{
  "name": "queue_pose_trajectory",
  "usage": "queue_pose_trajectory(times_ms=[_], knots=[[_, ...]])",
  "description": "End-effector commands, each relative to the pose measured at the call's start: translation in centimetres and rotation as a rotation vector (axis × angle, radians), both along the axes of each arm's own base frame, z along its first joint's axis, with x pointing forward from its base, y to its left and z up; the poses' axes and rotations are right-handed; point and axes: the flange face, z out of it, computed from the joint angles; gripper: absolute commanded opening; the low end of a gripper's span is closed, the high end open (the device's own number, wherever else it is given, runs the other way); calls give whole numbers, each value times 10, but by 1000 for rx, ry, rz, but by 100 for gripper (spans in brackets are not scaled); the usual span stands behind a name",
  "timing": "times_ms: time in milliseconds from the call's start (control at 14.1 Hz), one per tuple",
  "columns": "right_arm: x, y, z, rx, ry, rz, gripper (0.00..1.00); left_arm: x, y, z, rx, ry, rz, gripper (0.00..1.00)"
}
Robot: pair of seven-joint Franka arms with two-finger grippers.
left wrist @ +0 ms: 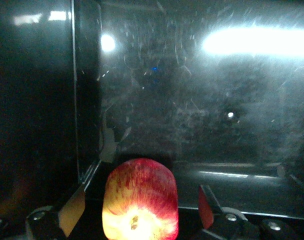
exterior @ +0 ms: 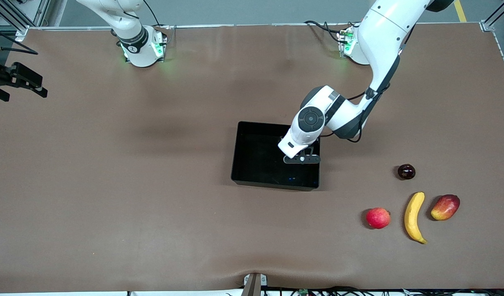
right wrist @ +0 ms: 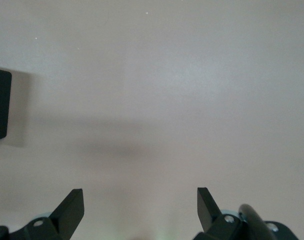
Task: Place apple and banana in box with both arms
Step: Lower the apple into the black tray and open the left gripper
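Observation:
My left gripper (exterior: 302, 159) is down inside the black box (exterior: 252, 181), at the box's end toward the left arm. In the left wrist view the gripper (left wrist: 139, 202) is open. The red apple (left wrist: 140, 200) with its pale yellow stem dimple sits between the fingers with a gap on each side, against the box's floor (left wrist: 192, 100). The front view hides the apple under the hand. The banana (exterior: 414, 217) lies on the table toward the left arm's end, nearer the front camera than the box. My right gripper (right wrist: 140, 200) is open and empty over bare table.
A pinkish-red round fruit (exterior: 378, 218) lies beside the banana, a red-yellow mango (exterior: 445, 207) on its other flank, and a dark round fruit (exterior: 406, 171) a little farther from the camera. My black right gripper sticks in at the right arm's end.

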Motion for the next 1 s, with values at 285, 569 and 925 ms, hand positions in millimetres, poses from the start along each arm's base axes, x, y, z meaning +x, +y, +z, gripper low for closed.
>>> queue_pose_trajectory(times_ms=[285, 569, 925], knots=[[2, 2, 8, 15, 3, 10, 100, 50, 28, 122, 82, -19, 54, 100], [1, 3, 9, 15, 5, 12, 100, 101, 102, 147, 44, -59, 61, 100], [1, 6, 9, 14, 3, 16, 100, 158, 231, 135, 0, -154, -120, 100]])
